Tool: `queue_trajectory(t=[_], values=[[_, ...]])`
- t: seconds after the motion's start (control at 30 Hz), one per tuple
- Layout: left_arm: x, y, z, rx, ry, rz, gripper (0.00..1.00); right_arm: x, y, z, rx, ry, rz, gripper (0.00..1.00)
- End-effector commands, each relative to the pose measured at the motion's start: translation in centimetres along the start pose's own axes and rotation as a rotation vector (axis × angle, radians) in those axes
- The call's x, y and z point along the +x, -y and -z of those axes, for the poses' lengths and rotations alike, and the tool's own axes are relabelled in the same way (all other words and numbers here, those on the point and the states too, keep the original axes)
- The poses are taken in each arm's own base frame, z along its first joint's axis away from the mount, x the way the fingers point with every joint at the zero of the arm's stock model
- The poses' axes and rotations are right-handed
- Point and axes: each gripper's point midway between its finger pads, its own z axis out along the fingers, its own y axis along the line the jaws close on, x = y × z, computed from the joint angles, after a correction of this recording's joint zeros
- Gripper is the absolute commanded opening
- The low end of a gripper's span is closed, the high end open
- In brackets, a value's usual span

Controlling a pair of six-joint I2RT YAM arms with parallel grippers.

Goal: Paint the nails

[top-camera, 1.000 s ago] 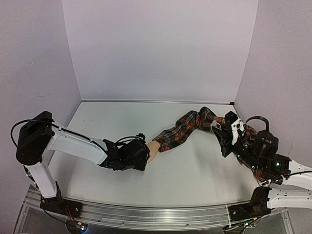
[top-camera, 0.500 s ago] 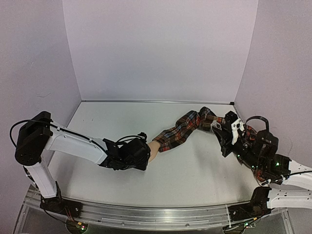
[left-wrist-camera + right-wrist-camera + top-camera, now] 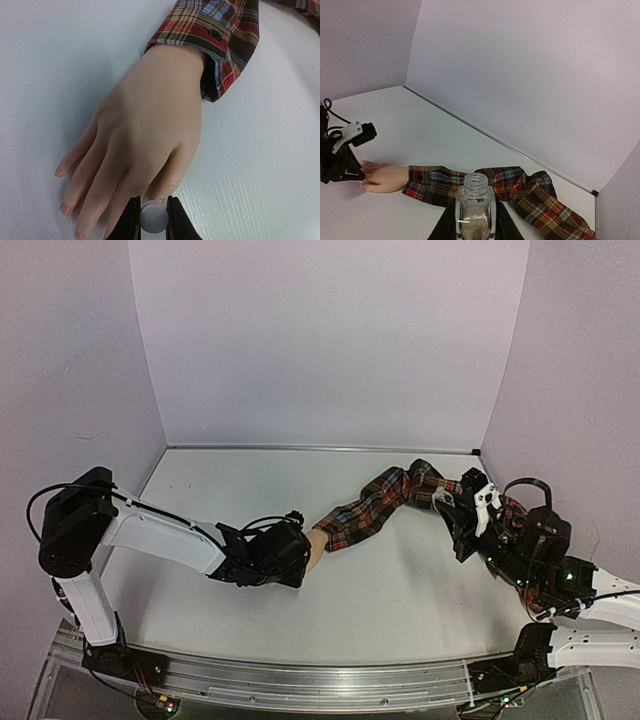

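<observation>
The pale mannequin hand point(image 3: 145, 125) lies flat on the table, its wrist in a red plaid sleeve point(image 3: 220, 30). Its small nails point(image 3: 64, 209) show at the fingertips on the lower left. My left gripper point(image 3: 153, 220) is shut on a round white brush cap point(image 3: 154, 218), low over the finger nearest the right. In the top view the left gripper point(image 3: 285, 555) covers most of the hand point(image 3: 315, 547). My right gripper point(image 3: 475, 222) is shut on an open clear bottle point(image 3: 475, 202), upright and uncapped, held above the sleeve point(image 3: 470, 182). It is at the right in the top view point(image 3: 465, 525).
The plaid sleeve point(image 3: 375, 502) runs diagonally across the white table point(image 3: 250, 480) to the back right corner. Lilac walls close in the left, back and right. An aluminium rail point(image 3: 300, 680) runs along the near edge.
The left arm has shifted very slightly; its gripper stays over the hand's fingers. The right arm and the bottle have not moved.
</observation>
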Motion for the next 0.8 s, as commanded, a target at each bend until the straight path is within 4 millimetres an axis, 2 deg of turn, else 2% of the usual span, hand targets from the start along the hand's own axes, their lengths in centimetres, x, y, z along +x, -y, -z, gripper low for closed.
queue_trajectory(t=[0.0, 0.77], values=[[-1.88, 1.15, -0.14, 0.03, 0.04, 0.005, 0.0, -1.29, 0.81, 0.33, 0.02, 0.045, -0.027, 0.0], [-1.64, 0.92, -0.25, 0.024, 0.04, 0.007, 0.0, -1.08, 0.72, 0.16, 0.018, 0.037, -0.023, 0.0]])
